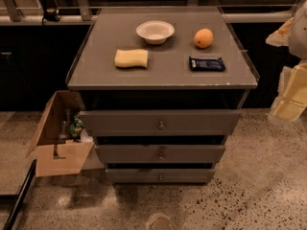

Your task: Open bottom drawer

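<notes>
A grey cabinet stands in the middle of the camera view with three drawers stacked in its front. The bottom drawer is the slimmest grey front, just above the floor, with a small round metal knob at its centre. Its front sits further back than the two above. The mid-sized front and the tallest front lie above it. My gripper shows as pale yellowish parts at the right edge, well right of the cabinet and above drawer height, touching nothing.
On the cabinet top lie a white bowl, an orange, a yellow sponge and a dark snack packet. An open cardboard box with items stands at the left of the drawers. The floor is speckled concrete.
</notes>
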Controlling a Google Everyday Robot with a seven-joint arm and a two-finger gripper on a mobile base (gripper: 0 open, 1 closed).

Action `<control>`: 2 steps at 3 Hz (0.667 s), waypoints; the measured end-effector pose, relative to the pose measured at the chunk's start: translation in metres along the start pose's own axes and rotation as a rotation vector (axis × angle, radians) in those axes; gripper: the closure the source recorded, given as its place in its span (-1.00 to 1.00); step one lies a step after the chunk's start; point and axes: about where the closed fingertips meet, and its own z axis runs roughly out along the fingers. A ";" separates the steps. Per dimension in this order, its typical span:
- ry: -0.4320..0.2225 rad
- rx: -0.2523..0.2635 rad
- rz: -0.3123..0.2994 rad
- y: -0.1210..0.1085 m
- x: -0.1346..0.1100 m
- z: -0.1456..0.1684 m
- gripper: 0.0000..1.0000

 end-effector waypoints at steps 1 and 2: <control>0.000 0.000 0.000 0.000 0.000 0.000 -1.00; -0.027 0.032 0.012 0.002 0.000 -0.001 -1.00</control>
